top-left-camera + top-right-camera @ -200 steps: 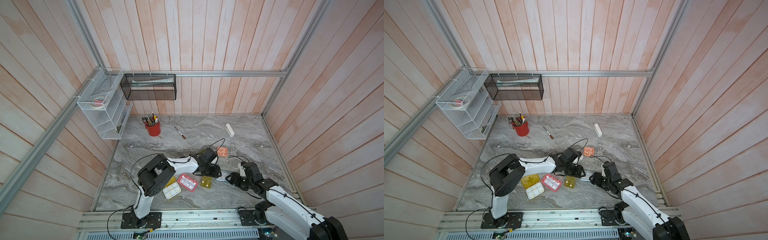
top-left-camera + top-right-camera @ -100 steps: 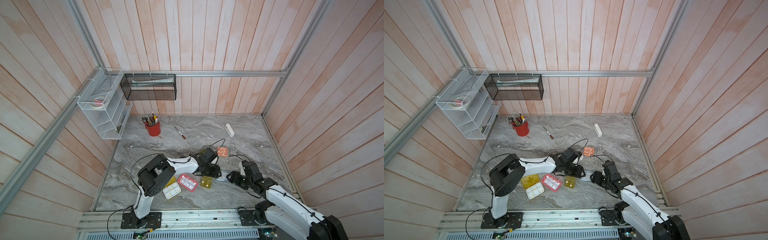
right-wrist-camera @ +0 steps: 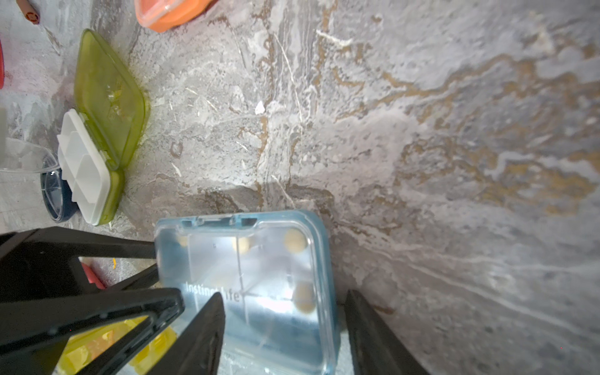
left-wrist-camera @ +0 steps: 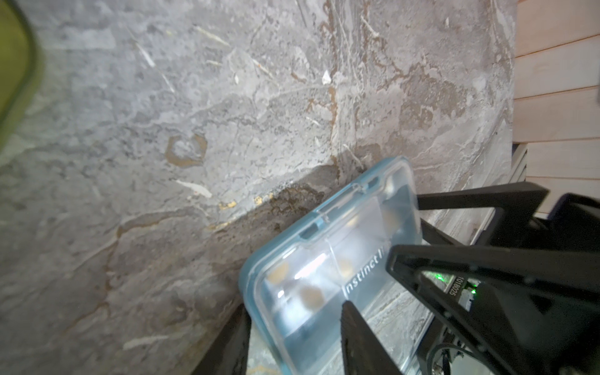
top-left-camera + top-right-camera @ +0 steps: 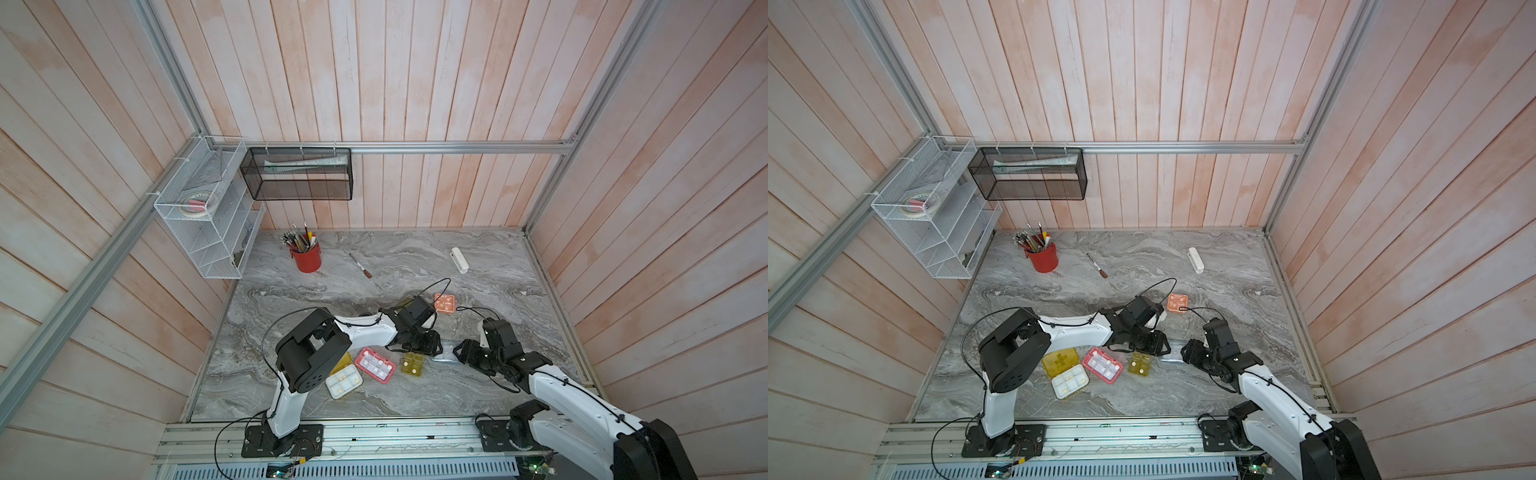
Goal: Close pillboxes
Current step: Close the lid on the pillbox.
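The blue-grey pillbox [image 4: 328, 276] [image 3: 246, 279] lies flat on the marble with its clear lid down, between both grippers [image 5: 445, 352]. My left gripper [image 4: 295, 306] [image 5: 428, 345] is open; one finger rests over the lid and the other stands just outside the box's edge. My right gripper [image 3: 285, 293] [image 5: 462, 354] is open too, one finger over the lid, the other off the far side with a gap. The pink pillbox [image 5: 375, 365], small amber pillbox [image 5: 412, 364] and yellow pillbox [image 5: 1061, 361] lie open. The orange pillbox [image 5: 444, 302] is shut. The lime-green pillbox [image 3: 107, 107] is open beside the dark round pillbox [image 3: 53, 194].
A red cup of pens [image 5: 307, 257], a small tool [image 5: 360, 266] and a white oblong bar [image 5: 460, 260] lie toward the back of the table. A white wire shelf [image 5: 208, 216] and a black mesh basket [image 5: 299, 174] hang on the walls. Cables loop over both wrists.
My right gripper has crept slightly toward the back of the table. The left arm has stayed where it was.
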Motion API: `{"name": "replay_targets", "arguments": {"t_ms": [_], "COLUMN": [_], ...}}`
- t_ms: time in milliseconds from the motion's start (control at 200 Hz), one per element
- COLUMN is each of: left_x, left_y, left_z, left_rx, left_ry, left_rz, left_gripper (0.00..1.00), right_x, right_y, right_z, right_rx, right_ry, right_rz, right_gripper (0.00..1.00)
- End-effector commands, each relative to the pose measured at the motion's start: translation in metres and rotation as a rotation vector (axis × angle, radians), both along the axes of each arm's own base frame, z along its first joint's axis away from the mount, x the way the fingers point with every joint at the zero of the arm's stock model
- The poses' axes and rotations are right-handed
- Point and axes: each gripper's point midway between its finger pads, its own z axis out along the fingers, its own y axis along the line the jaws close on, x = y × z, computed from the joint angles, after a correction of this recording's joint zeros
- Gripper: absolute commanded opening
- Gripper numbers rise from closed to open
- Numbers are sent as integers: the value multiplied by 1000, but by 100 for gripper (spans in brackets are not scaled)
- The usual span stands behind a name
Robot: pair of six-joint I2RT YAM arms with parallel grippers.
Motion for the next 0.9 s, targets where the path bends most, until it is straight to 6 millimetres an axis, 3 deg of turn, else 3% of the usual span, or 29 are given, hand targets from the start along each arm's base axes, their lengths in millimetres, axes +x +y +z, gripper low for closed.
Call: {"name": "replay_targets", "arguments": {"t_ms": [0,265,490,710,895], "left_x": [-3,-3,-3,-3,1], "left_y": [1,2,3,2,-2], "left_z": [-12,-14,-15,-16,-6], "left_rx": [33,37,38,37,22], "left_ry": [0,2,-1,0,-13], "left_rz": [-14,-15,-17,-17,-15], "left_gripper": [47,46,40,40,46], "right_x": [-16,-19,-21,-22,-10], "right_y": [-12,-12,-12,-12,-11], "right_z": [-19,-28,-30,-28,-8], "right_rx": [-66,-86,-91,-100,-92], "right_ry": [86,121,136,139,75], "right_rz": [-5,11,14,16,5], "right_gripper": [58,47,45,46,56]}}
